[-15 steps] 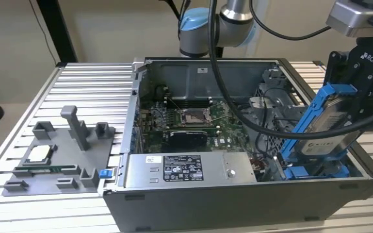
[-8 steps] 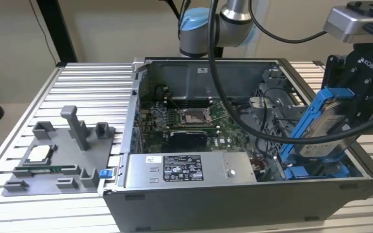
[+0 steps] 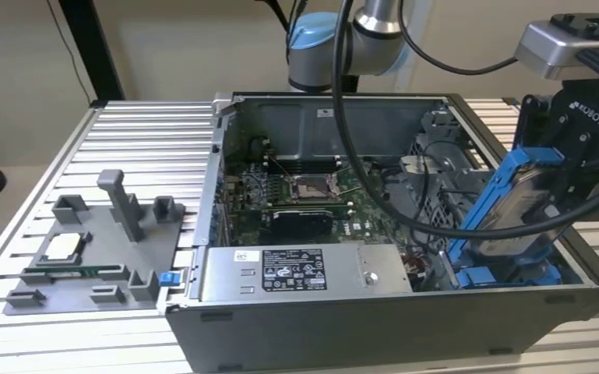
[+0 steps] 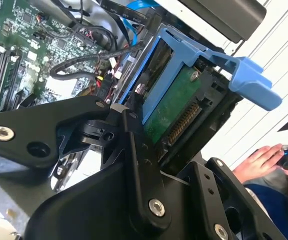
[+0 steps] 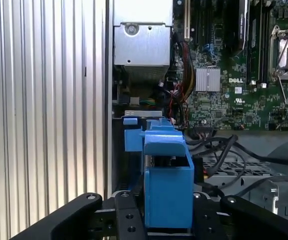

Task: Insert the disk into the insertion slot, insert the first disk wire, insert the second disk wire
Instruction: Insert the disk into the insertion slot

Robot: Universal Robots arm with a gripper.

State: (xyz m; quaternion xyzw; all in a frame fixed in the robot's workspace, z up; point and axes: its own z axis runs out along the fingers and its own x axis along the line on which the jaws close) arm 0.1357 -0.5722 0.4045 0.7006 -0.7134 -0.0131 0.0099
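We see the black two-fingered gripper (image 3: 544, 175) clamped on the silver-grey disk (image 3: 517, 199) in its bright blue plastic carrier. The disk is tilted above the open grey computer case's (image 3: 382, 327) blue-railed insertion slot (image 3: 495, 276), which it partly hides.

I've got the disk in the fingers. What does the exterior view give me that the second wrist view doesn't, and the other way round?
The exterior view adds the grey fixture tray beside the open case and the power-supply box along the case's near wall. The second wrist view adds the green circuit board and connector on the disk, and a person's hand. Both show the gripper shut on the disk, held tilted over the case, and the motherboard.
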